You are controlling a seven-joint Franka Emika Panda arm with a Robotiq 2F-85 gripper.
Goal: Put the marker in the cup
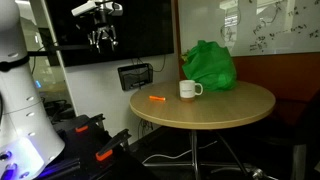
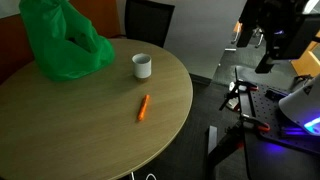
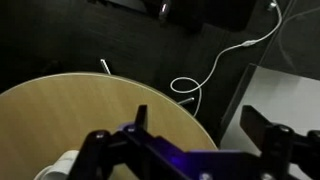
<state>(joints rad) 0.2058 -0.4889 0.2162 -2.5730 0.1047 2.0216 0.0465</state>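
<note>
Marker (image 2: 143, 107) near cup (image 2: 142, 66), cable (image 3: 215, 75) in wrist view

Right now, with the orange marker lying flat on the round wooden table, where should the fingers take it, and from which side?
Grip the orange marker around the middle of its barrel, coming straight down from above and closing across its narrow width. It lies flat on the round wooden table, so only its top and long sides are free. The white mug stands well apart, so nothing crowds it.
</note>
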